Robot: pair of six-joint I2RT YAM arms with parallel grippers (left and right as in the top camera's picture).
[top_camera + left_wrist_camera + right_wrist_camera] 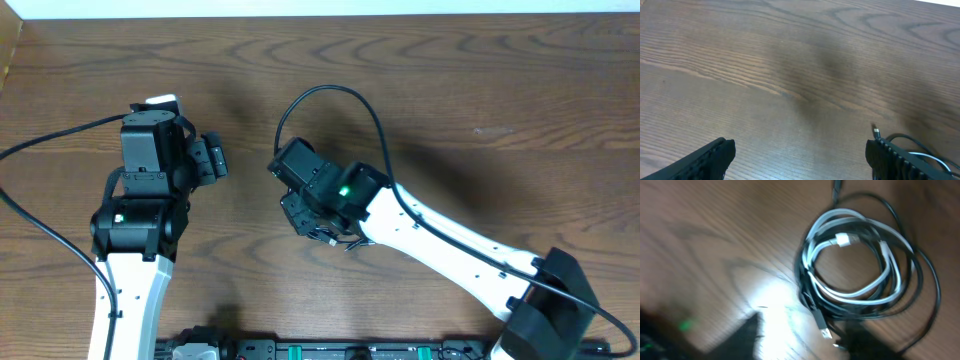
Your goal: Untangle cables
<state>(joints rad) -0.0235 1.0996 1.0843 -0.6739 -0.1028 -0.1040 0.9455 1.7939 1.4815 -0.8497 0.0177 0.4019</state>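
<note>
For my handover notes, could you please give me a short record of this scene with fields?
surface: wooden table
cables: white and black cords looped together in one tangled coil, lying flat
left pincer: open, nothing between its fingers
right pincer: fingers apart over the coil's near edge; view blurred
untangling: not yet done

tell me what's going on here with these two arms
Two robot arms are set to untangle cables on a wooden table. The cables lie in a tangled coil, white looped with black, right below the right end effector, which looks open with nothing gripped. The left end effector hangs open and empty beside the bundle.
</note>
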